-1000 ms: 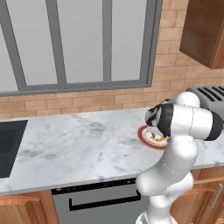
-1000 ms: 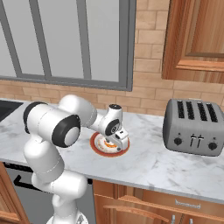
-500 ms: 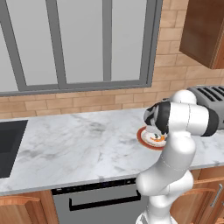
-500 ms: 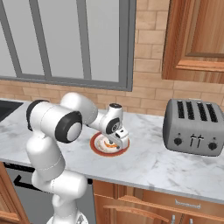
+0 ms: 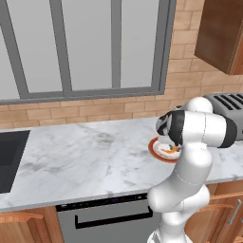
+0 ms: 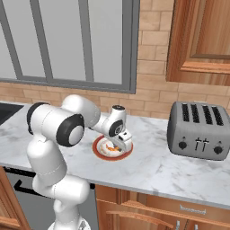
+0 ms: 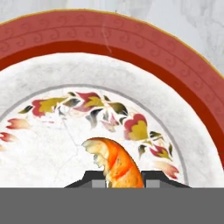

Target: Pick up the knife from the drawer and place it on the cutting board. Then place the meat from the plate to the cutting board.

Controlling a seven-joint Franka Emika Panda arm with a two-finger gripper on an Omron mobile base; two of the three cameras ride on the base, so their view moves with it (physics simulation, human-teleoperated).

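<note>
Here the plate (image 5: 155, 150) rests on the marble bench (image 5: 85, 156), left of the toaster (image 6: 197, 130). The meat (image 7: 117, 164) lies on the plate's white centre. The gripper (image 7: 118, 180) is lowered onto the plate, its fingertips (image 7: 92, 178) closed against both sides of the meat, pinching it. The meat is in contact with the plate surface.

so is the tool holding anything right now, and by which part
The tool has its fingers on either side of the meat, at the near end, with the piece on the plate. Whether the grip is firm yet cannot be told.
</note>
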